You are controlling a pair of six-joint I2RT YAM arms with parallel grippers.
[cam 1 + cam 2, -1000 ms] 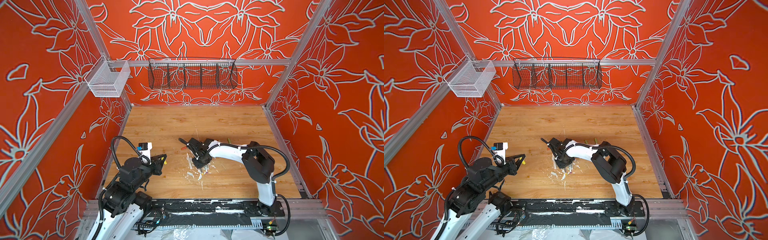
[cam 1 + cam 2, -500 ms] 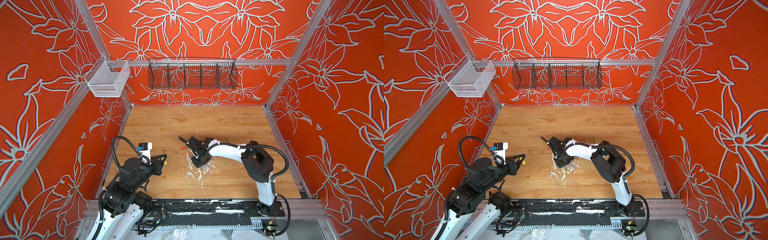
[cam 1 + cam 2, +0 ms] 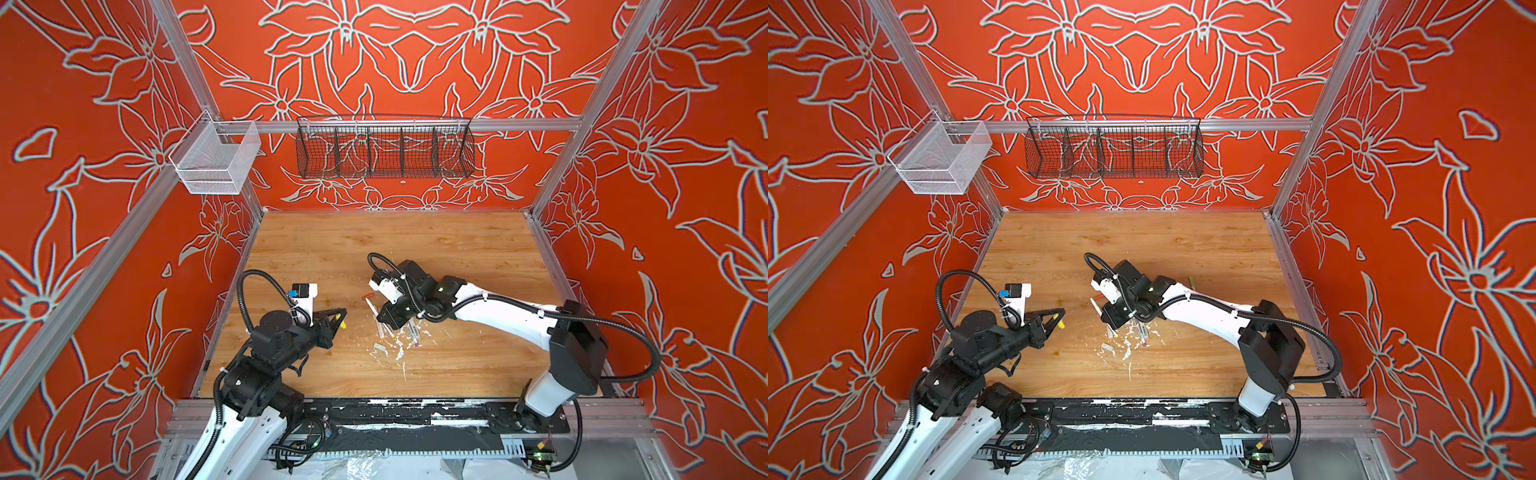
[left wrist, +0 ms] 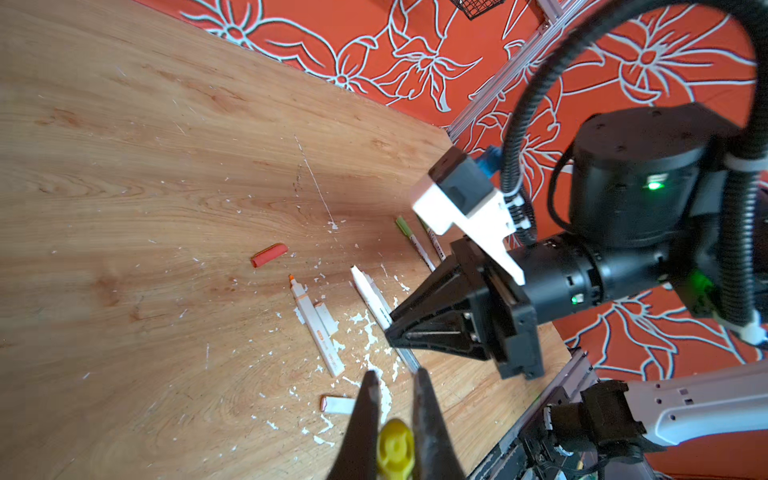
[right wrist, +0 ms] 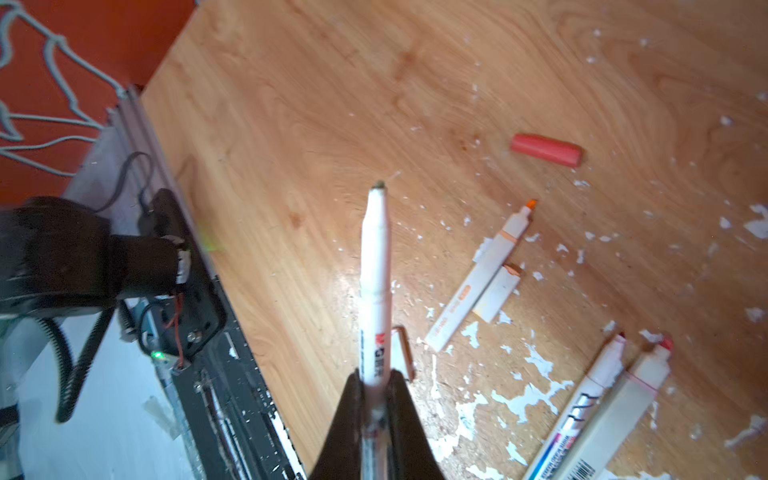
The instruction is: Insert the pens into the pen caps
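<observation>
From where I stood, the right gripper [image 5: 376,374] had its black fingers pinched narrow on the tail end of a slim white plastic marker pen [image 5: 375,266] with dark print on its barrel. The pen stuck straight out ahead of the fingers, seemingly lifted off the wooden table top [image 5: 332,83], with its small dark tip pointing toward the left arm. The left gripper [image 4: 395,374] was nipped just as tight across a short yellow plastic pen cap [image 4: 395,453], which it held above the wood on the left of the table. I could not tell whether the cap's open mouth faced the pen, and bare wood lay between the two grippers. I judged the pen light and stiff, with a smooth barrel that might swivel or slide back in the fingers once its nose was pushed, the more so as it was gripped so far from the tip. A hold nearer the middle would have steadied it. The cap looked hard, hollow and very light, easy to twist, and best taken by its sides with the mouth left free. Below, among white paint flecks [image 5: 528,395], lay an orange-red cap [image 5: 546,149] and a white pen with an orange tip [image 5: 478,286], with a pale grey cap [image 5: 500,291] touching its side. A pair of white pens with reddish tips [image 5: 594,382] lay side by side, and farther off was a green-ended pen [image 4: 409,235].
</observation>
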